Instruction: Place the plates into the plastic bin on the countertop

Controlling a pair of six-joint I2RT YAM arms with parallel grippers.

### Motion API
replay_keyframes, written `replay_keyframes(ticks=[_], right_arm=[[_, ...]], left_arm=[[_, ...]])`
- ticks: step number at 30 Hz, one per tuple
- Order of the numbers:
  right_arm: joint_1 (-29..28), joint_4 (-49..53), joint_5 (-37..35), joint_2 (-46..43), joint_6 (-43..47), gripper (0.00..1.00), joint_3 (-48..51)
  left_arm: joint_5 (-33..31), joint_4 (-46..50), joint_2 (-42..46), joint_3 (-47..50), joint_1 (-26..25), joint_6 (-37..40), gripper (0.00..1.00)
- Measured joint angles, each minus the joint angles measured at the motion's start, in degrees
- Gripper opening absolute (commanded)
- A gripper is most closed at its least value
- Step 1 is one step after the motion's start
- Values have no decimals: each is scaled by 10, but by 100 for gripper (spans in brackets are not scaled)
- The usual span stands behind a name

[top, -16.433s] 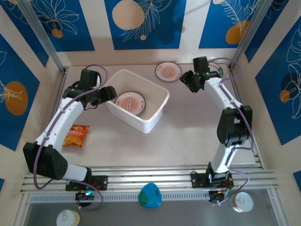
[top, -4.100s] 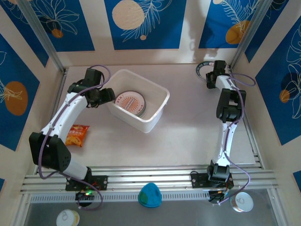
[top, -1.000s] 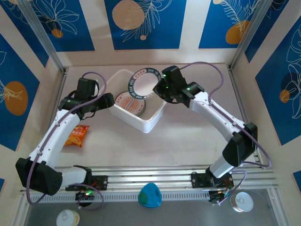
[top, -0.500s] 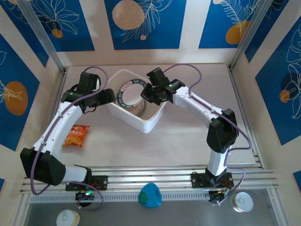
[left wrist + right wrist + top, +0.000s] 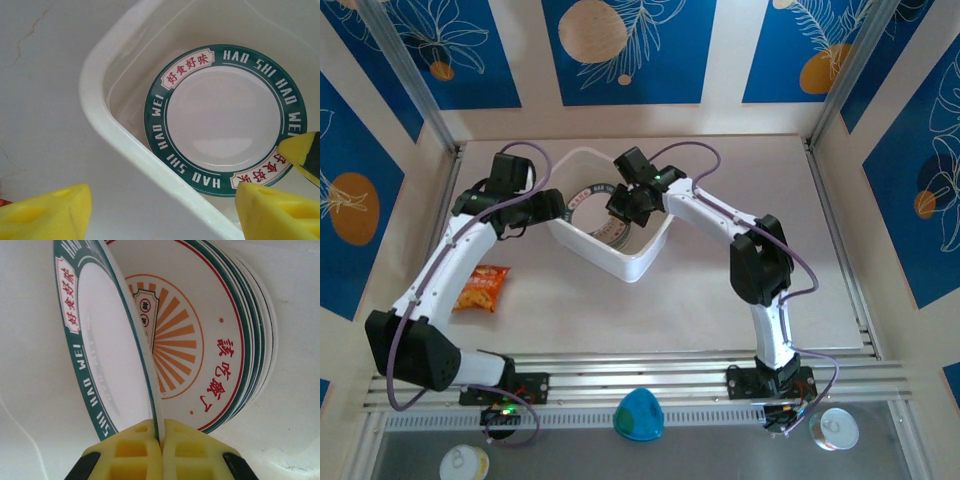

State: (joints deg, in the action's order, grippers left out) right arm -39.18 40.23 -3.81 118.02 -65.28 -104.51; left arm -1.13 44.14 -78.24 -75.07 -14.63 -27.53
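Right pincer (image 5: 161, 432) pinching 1 green-rimmed plate (image 5: 107, 340) by its rim, plate tilted, stack (image 5: 200, 340) just beyond, left pincer (image 5: 160, 212) spread, held above the bin (image 5: 107, 130) wall

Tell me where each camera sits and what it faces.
Top external: above and behind the arms, looking down on countertop, plastic bin and arms.
Left wrist: looking down into the bin's corner, open left gripper below.
Right wrist: looking into the bin, right gripper shut on the green-rimmed plate beside the stack.
Shared: all three show that plate.
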Motion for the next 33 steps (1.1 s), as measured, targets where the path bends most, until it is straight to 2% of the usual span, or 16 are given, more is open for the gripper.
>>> replay_keyframes(ticks=[15,19,23,26,33], right_arm=[[-12,41,-2,22,-14,31,-7],[-12,46,-2,31,-10,42,-7],[-12,54,-7,32,-3,61,-9],[-14,59,-16,32,10,68,-15],[-19,59,-68,-4,61,73,-15]], left_arm=[[24,-2,-26,0,0,-7,76],[29,-4,-30,2,0,-12,76],[32,-5,-30,11,0,-20,76],[33,-4,-30,17,0,-24,76],[35,-13,-30,17,-2,-26,76]])
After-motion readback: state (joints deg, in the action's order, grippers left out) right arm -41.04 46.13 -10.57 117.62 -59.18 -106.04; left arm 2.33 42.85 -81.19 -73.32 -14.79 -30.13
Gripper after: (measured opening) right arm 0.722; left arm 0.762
